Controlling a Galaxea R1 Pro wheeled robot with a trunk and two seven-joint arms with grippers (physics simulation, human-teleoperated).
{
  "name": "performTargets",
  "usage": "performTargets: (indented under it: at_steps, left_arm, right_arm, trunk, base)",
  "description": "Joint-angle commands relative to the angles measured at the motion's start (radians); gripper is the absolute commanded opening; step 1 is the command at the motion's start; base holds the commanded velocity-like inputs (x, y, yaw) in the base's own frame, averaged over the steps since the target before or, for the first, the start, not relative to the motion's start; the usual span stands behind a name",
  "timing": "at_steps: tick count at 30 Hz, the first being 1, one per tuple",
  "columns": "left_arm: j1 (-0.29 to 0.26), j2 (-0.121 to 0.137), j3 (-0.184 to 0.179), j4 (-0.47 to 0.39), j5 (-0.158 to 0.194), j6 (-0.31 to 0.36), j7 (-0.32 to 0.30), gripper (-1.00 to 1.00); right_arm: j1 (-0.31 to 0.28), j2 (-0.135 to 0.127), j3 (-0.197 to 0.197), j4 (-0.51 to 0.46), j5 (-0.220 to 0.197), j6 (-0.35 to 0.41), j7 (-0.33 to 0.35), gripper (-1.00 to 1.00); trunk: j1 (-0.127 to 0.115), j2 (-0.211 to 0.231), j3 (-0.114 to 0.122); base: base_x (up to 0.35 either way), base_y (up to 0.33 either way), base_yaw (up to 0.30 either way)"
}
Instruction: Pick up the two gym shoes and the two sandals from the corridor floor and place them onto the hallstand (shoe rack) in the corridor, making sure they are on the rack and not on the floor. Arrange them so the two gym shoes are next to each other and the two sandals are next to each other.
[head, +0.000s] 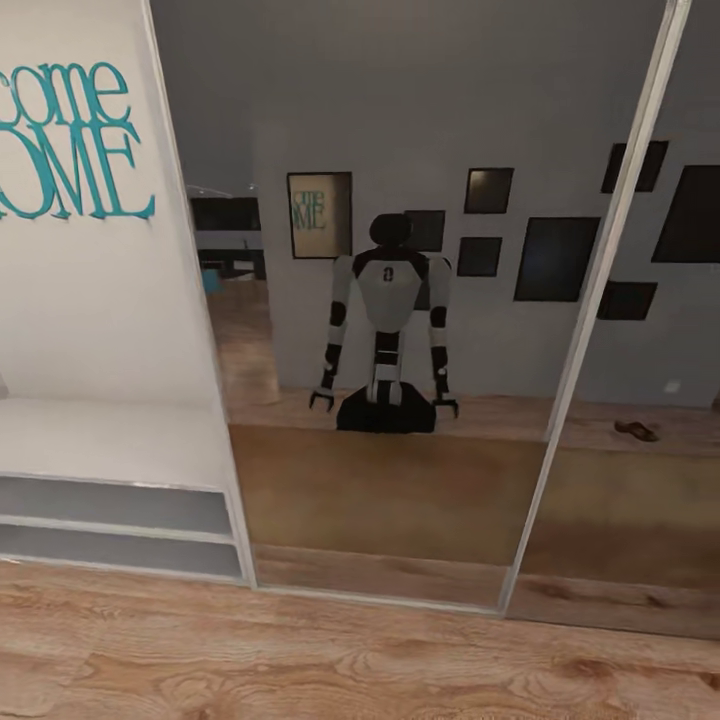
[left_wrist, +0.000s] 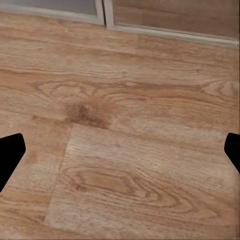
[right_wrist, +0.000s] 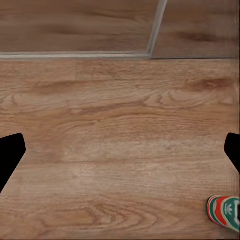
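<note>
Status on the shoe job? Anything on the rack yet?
Nothing looks done: the visible part of the hallstand and its shelves holds no shoes. Nothing in hand: left hand and right hand are both open over the floor. Left: one gym shoe lies near the right hand; a sandal shows in the mirror door.

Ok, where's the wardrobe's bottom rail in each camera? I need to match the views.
Head view: the bottom rail runs across the lower part, from the hallstand rightward under the mirror doors.
Left wrist view: the rail lies ahead past the planks, meeting the hallstand's corner post.
Right wrist view: the rail lies ahead, reaching the door divider.
Shared landmark: the wood plank floor in front of the rail.
</note>
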Motion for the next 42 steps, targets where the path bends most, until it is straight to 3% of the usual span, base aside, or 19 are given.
performTargets:
  at_steps: [1,21,42]
  left_arm:
    - [-0.001,0.0,-0.001,-0.001,0.008,-0.003,-0.001,1.0]
    - [-0.001,0.0,-0.004,-0.007,0.008,-0.003,-0.002,1.0]
    - [-0.001,0.0,-0.007,-0.006,0.008,-0.003,-0.003,1.0]
  right_arm:
    - [-0.001,0.0,-0.001,0.001,0.0,-0.003,0.0,1.0]
    - [-0.001,0.0,-0.001,0.001,0.0,-0.002,0.0,1.0]
    - [-0.001,-0.001,-0.003,-0.002,-0.001,-0.004,-0.001,1.0]
  trunk:
    - [0.0,-0.001,-0.001]
    - [0.0,-0.001,-0.007]
    - [0.08,-0.148,-0.096]
  base:
    - [0.0,0.0,-0.264]
    - [0.0,0.0,-0.265]
    - [0.0,0.0,-0.229]
